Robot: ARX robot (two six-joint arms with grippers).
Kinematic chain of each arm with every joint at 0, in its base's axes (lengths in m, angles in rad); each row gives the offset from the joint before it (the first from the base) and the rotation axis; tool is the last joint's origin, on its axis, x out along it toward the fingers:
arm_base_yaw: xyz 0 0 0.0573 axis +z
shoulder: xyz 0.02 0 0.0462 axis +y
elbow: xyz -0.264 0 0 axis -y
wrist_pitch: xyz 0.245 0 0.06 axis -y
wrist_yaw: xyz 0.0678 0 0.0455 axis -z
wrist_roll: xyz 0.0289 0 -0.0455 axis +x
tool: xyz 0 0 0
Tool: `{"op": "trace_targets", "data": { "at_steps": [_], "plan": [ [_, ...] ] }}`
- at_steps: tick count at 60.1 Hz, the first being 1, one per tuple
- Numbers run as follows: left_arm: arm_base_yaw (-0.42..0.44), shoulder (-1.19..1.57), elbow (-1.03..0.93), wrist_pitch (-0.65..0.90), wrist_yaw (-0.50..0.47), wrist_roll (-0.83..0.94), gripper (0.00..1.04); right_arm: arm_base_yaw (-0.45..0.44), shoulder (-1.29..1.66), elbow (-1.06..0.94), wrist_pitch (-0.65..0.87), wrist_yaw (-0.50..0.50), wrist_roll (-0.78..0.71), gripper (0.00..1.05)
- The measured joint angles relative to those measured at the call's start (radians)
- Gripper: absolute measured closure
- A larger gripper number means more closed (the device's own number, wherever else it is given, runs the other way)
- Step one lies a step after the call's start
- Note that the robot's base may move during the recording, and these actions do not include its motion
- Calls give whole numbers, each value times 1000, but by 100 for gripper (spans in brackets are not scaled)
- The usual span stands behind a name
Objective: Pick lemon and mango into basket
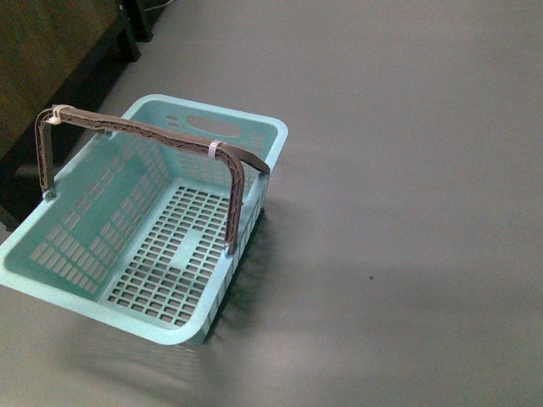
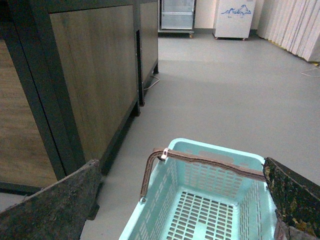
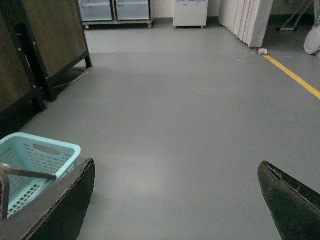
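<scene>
The aqua basket [image 1: 254, 136] stands on the grey floor at the left of the front view, its brown arched handle [image 1: 153, 134] upright, and nothing lies inside it. My left gripper [image 2: 182, 200] hangs open above the basket [image 2: 215, 152], one dark finger on either side. Open too, my right gripper [image 3: 175, 200] is over bare floor to the right of the basket [image 3: 65, 150]. Neither the lemon nor the mango is in view. Neither arm shows in the front view.
A dark-framed wooden cabinet [image 1: 42, 68] stands just left of the basket [image 2: 95, 75]. Grey floor [image 1: 407, 212] stretches to the right. Far off are a glass-door cabinet [image 2: 176, 15], a white box [image 3: 190, 12], curtains [image 3: 247, 20] and a yellow floor line [image 3: 292, 75].
</scene>
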Motion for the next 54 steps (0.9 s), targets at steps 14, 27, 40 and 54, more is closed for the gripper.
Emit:
{"op": "trace_targets", "data": {
  "at_steps": [14, 27, 40, 54],
  "plan": [
    [-38, 176, 100, -303, -233, -215, 7, 0, 0, 0, 0, 0, 0, 9],
    [172, 487, 109, -12, 34, -469, 7, 0, 0, 0, 0, 1, 0, 9],
    [155, 1118, 225, 496, 174, -811, 7, 0, 0, 0, 0, 1, 0, 9],
    [2, 1722, 462, 711, 111, -1153, 7, 0, 0, 0, 0, 1, 0, 9]
  ]
}}
